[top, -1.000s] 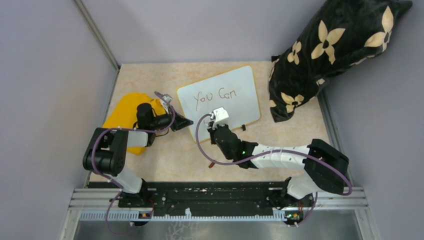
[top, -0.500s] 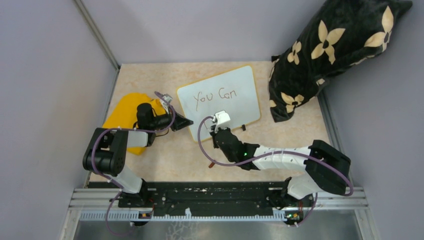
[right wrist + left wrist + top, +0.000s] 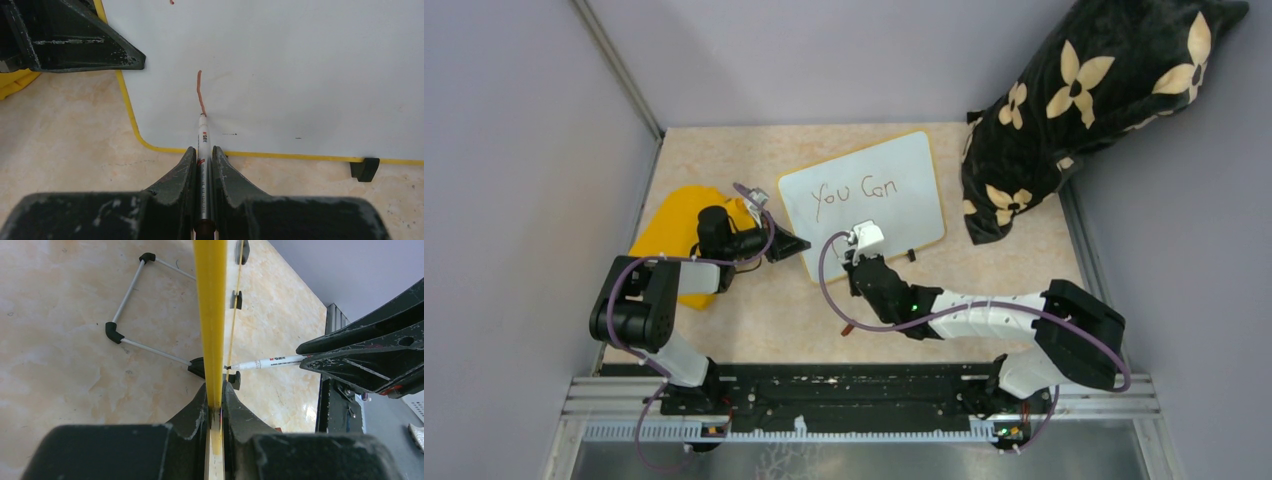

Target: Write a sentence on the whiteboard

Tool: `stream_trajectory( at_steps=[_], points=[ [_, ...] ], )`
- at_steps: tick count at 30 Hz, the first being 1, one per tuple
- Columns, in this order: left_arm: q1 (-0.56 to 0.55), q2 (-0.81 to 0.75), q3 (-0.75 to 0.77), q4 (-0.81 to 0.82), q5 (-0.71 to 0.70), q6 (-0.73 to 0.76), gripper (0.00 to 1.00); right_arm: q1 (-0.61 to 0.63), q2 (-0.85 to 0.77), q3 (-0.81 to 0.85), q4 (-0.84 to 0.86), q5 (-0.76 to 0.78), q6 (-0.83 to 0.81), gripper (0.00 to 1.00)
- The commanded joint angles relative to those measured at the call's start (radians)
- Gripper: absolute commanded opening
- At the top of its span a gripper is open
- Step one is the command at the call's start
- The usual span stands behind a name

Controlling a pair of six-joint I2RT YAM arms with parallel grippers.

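The whiteboard (image 3: 894, 165) lies tilted on the table with "You Can" (image 3: 859, 190) written on it in reddish-brown. My left gripper (image 3: 790, 246) is shut on the board's yellow rim (image 3: 211, 315) at its near-left edge. My right gripper (image 3: 859, 262) is shut on a thin marker (image 3: 202, 131). The marker's tip touches the board (image 3: 300, 75) near its lower left corner, at the end of a short reddish stroke (image 3: 199, 90). The marker also shows in the left wrist view (image 3: 265, 362). No "do this" line shows beyond this stroke.
A yellow cloth (image 3: 674, 225) lies under my left arm. A black flowered pillow (image 3: 1084, 100) leans at the back right. A wire stand (image 3: 135, 315) sits behind the board. A small dark cap (image 3: 849, 328) lies near my right arm. Walls close in left and right.
My right gripper has moved slightly toward the near edge with the marker on the board. My left gripper has not moved.
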Motion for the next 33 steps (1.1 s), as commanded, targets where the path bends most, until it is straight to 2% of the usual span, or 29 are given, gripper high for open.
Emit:
stream_trajectory(
  at_steps=[1,21,33],
  points=[
    [-0.022,0.004,0.003,-0.059,-0.064,0.067,0.00,0.000,0.007,0.067,0.032,-0.007,-0.011,0.00],
    [-0.023,0.004,0.004,-0.064,-0.065,0.070,0.00,0.001,0.047,0.084,-0.003,-0.101,-0.008,0.00],
    [-0.023,0.006,0.004,-0.070,-0.066,0.077,0.00,-0.001,0.026,0.054,-0.074,-0.023,0.006,0.00]
  ],
)
